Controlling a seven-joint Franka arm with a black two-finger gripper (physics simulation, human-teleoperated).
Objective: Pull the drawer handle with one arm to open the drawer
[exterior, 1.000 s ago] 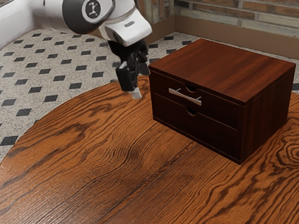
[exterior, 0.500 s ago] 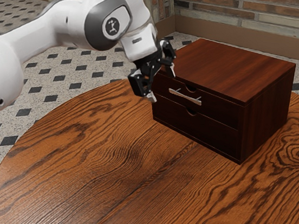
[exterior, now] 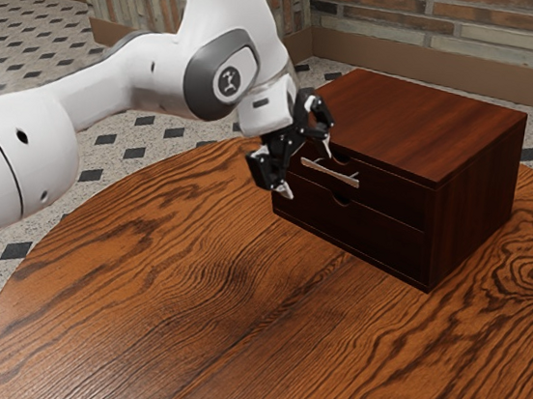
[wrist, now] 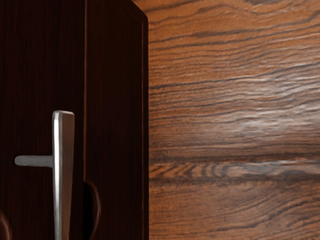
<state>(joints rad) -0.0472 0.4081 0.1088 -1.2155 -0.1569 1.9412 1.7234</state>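
The arm enters from the exterior view's left, and the gripper (exterior: 307,170) sits at the front of the small dark-wood cabinet (exterior: 422,121) on the round wooden table (exterior: 234,303). Its fingers (exterior: 277,174) are spread apart and grasp nothing. One stands below and one above the end of the metal drawer handle (exterior: 330,172) nearer the arm; contact with the bar cannot be determined. The handle is mounted on the upper drawer (exterior: 384,190), whose front appears flush with the lower drawer (exterior: 360,229). In the wrist view, the handle (wrist: 63,175) stands off the dark drawer front (wrist: 40,75), beside the table (wrist: 230,125).
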